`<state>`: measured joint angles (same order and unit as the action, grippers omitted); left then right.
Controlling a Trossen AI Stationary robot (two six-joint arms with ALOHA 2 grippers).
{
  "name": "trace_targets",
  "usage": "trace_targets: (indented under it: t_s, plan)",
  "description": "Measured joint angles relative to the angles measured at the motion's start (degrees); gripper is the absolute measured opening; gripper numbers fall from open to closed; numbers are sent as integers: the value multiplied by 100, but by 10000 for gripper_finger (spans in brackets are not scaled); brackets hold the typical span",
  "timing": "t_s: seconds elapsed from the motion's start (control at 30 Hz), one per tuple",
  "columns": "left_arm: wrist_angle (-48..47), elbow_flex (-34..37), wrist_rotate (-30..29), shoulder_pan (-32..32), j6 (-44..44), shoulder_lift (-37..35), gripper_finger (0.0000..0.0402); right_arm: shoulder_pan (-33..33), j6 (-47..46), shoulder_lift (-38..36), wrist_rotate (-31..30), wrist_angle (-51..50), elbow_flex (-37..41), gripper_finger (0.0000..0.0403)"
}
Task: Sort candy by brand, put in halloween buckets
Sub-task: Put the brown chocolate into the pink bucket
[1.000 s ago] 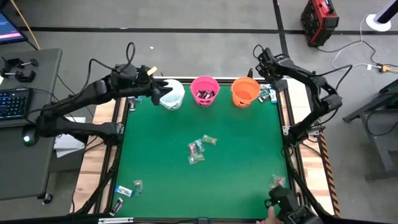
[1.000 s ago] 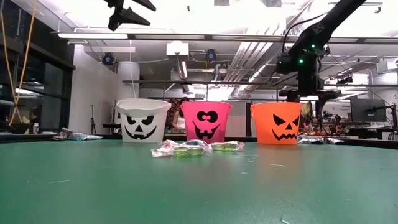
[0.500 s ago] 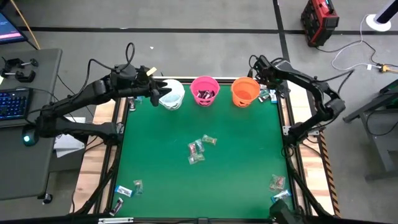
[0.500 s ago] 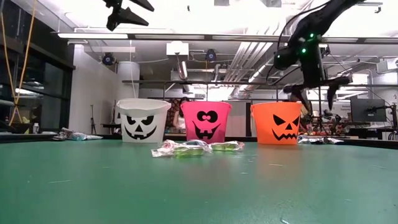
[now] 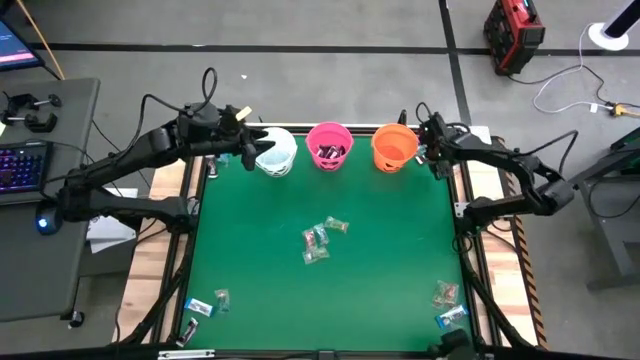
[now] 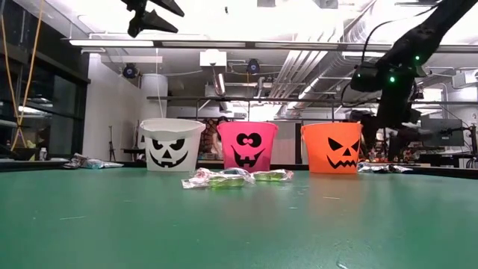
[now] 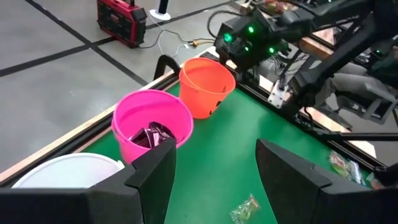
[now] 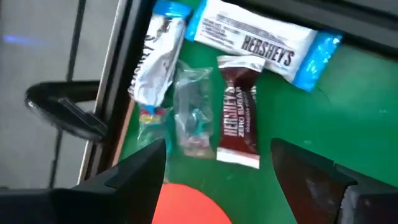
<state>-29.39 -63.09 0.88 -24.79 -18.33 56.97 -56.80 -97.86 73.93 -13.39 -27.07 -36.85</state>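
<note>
The right pincer [image 5: 428, 150], spread and empty, is hovering over wrapped candy [image 8: 239, 118] at three o'clock of the orange bucket [image 5: 394, 146]; closing there risks pinching several brands. The left pincer [image 5: 252, 147], spread, is waiting above the white bucket [image 5: 277, 152].

My left arm reaches in from the table's left side, left gripper [image 5: 250, 150] held high, fingers parted, empty. My right arm bends back at the elbow, right gripper [image 5: 428, 150] low, fingers spread, empty.
</note>
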Motion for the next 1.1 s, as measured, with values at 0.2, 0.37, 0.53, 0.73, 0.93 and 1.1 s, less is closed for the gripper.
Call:
trace_targets:
  t_s: [0.2,0.37,0.53,0.73,0.93,1.1]
  plan:
    - [2,0,-28,-208,-362,0,211,-154,130,0,-187,56,108,282]
    - [4,0,-28,-333,-404,0,211,-215,155,0,-164,-139,108,281]
    - [9,0,-26,-523,85,0,211,-298,16,147,-124,-275,108,264]
    - [7,0,39,-734,247,0,211,-321,-263,624,2,145,108,246]
    - [-35,0,40,-794,255,0,211,-320,-264,918,-92,418,80,244]
    - [-180,2,42,-792,505,2,211,-317,-256,938,-39,248,78,231]
